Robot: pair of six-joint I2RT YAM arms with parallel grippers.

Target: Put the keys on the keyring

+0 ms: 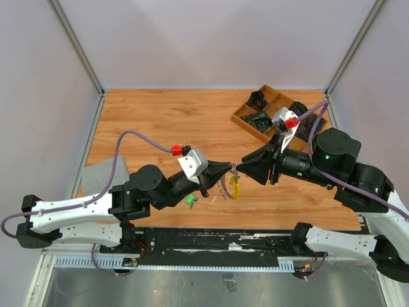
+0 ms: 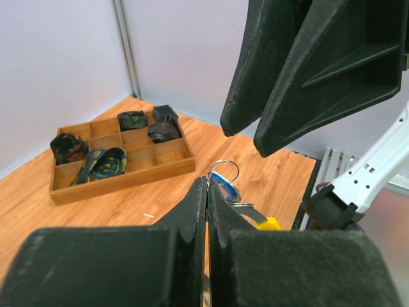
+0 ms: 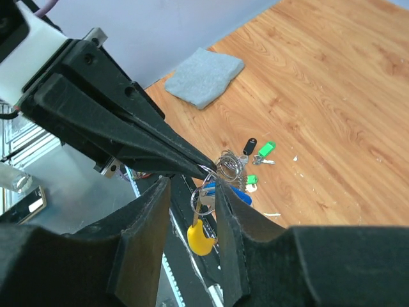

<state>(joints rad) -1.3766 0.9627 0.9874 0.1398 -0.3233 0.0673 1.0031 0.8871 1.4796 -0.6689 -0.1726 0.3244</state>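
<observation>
My left gripper (image 1: 230, 167) is shut on the wire of the keyring (image 3: 229, 164), a silvery coil held above the table. A blue-tagged key (image 3: 235, 194) and a yellow piece (image 3: 203, 238) hang from a small ring under it, and both show in the left wrist view, the blue tag (image 2: 225, 184) and the yellow piece (image 2: 268, 223). My right gripper (image 3: 192, 185) is open, its jaws just short of the small ring and hanging keys, one finger (image 3: 225, 211) close against the blue tag. Two green-tagged keys (image 3: 265, 148) and a black tag (image 3: 249, 146) lie on the table below.
A wooden tray (image 1: 241, 119) of rolled dark fabric stands at the back right, also in the left wrist view (image 2: 121, 185). A grey pad (image 1: 99, 176) lies at the table's left edge. A green key (image 1: 190, 199) rests near the front edge by the metal rail.
</observation>
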